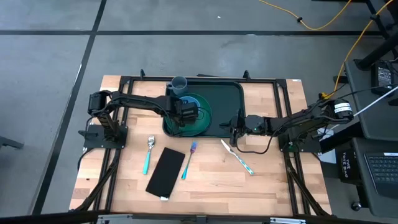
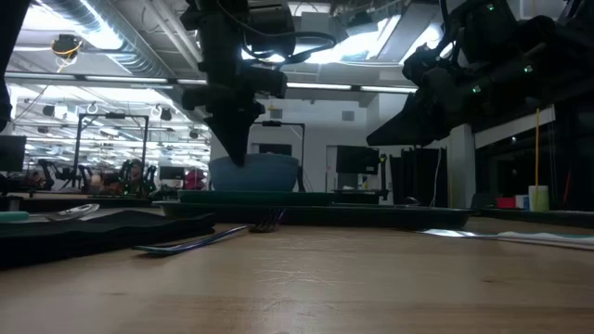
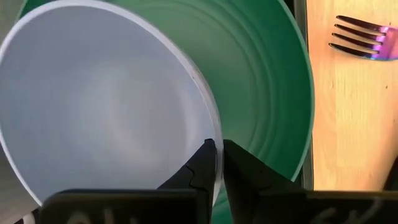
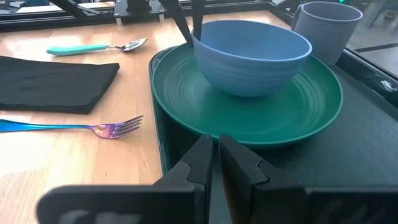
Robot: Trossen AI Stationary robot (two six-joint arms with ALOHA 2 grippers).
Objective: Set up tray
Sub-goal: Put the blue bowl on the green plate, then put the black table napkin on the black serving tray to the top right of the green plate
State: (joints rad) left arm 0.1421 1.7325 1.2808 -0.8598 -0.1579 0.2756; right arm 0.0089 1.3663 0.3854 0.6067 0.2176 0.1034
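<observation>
The dark green tray lies at the table's far middle. On it rests a round green plate with a pale blue bowl on top. A grey cup stands in the tray's far left corner. My left gripper comes down over the plate and is shut on the bowl. My right gripper is shut and hovers by the tray's right near corner, pointing toward the plate. In the low view it is above the tray. My left gripper pinches the bowl's rim on its near-left side, one finger inside the bowl and one outside. The fingers come from above, pointing down. The bowl stands upright with its base on the green plate.
On the bare wood near the tray lie a teal-handled spoon, a black folded napkin, an iridescent fork and a teal-handled knife. A black frame runs along the table's edges. The tray's right half is bare.
</observation>
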